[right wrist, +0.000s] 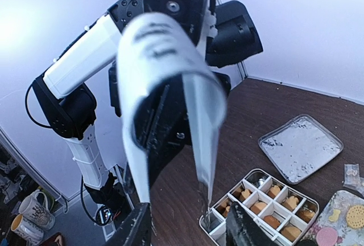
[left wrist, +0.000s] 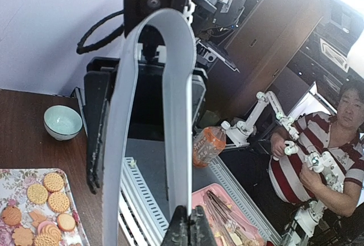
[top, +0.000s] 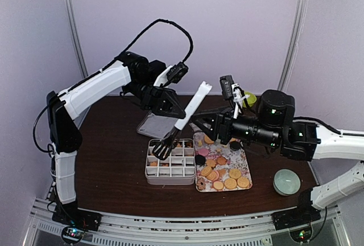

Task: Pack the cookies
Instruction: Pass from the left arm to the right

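Golden-orange cookies (top: 223, 173), with a few pink and dark ones, lie on a floral tray (top: 245, 166). More cookies (right wrist: 267, 206) sit in the cells of a white divided box (top: 169, 169). My left gripper (top: 181, 113) is shut on white tongs (top: 193, 106), pinching one blade (left wrist: 189, 229). The dark tong tips (top: 164, 148) hang in the air well above the box. My right gripper (top: 200, 122) is open. Its fingers (right wrist: 136, 229) stand wide apart on either side of the tongs (right wrist: 199, 121) without touching them. Cookies also show in the left wrist view (left wrist: 48, 192).
A flat clear lid (top: 152, 125) lies behind the box and also shows in the right wrist view (right wrist: 301, 146). A pale green bowl (top: 286, 181) stands at the right front. A yellow-green object (top: 249, 98) sits behind the right arm. A person and an orange bottle (left wrist: 209, 145) are off the table.
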`<state>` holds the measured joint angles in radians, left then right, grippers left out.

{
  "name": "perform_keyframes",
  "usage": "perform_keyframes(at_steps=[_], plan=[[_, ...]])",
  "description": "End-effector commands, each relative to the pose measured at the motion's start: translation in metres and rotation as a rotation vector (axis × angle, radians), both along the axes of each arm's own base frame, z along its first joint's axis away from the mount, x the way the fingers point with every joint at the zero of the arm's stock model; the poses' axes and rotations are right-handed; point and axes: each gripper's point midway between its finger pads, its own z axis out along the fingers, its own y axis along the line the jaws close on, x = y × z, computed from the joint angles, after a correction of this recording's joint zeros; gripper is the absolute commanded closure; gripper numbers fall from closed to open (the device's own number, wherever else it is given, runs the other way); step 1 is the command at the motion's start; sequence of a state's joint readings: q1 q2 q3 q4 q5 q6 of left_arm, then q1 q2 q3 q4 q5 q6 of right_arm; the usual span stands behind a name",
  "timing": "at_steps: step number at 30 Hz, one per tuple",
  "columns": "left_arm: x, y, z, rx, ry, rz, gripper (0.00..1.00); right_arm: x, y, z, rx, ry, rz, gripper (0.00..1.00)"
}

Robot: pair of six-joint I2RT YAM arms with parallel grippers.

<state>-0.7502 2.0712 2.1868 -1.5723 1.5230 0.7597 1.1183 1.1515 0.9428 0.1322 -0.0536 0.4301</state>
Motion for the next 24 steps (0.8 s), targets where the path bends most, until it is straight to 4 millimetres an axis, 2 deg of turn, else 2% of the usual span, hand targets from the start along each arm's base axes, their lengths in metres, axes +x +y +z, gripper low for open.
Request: perform_keyframes(at_steps=[1, 4, 10, 13, 15, 18, 24], plan=[[-0.016, 0.010, 0.038, -0.104, 0.073, -0.027, 1.00, -0.002, 0.009, 0.027, 0.054, -0.060, 0.025, 0.57], [-0.020, 0.010, 0.041, -0.109, 0.070, -0.035, 1.00, -0.003, 0.015, 0.031, 0.067, -0.065, 0.041, 0.61], [-0.024, 0.010, 0.047, -0.117, 0.064, -0.044, 1.00, -0.001, 0.024, 0.033, 0.089, -0.068, 0.045, 0.76], [-0.025, 0.012, 0.052, -0.124, 0.057, -0.045, 1.00, -0.003, 0.026, 0.033, 0.095, -0.068, 0.051, 0.79], [-0.027, 0.014, 0.056, -0.131, 0.049, -0.046, 1.00, -0.011, 0.026, 0.033, 0.107, -0.064, 0.095, 0.74], [-0.029, 0.016, 0.059, -0.135, 0.044, -0.047, 1.00, -0.022, 0.019, 0.030, 0.116, -0.060, 0.134, 0.59], [-0.030, 0.016, 0.058, -0.131, 0.049, -0.047, 1.00, -0.019, -0.011, 0.015, 0.100, -0.065, 0.046, 0.55]])
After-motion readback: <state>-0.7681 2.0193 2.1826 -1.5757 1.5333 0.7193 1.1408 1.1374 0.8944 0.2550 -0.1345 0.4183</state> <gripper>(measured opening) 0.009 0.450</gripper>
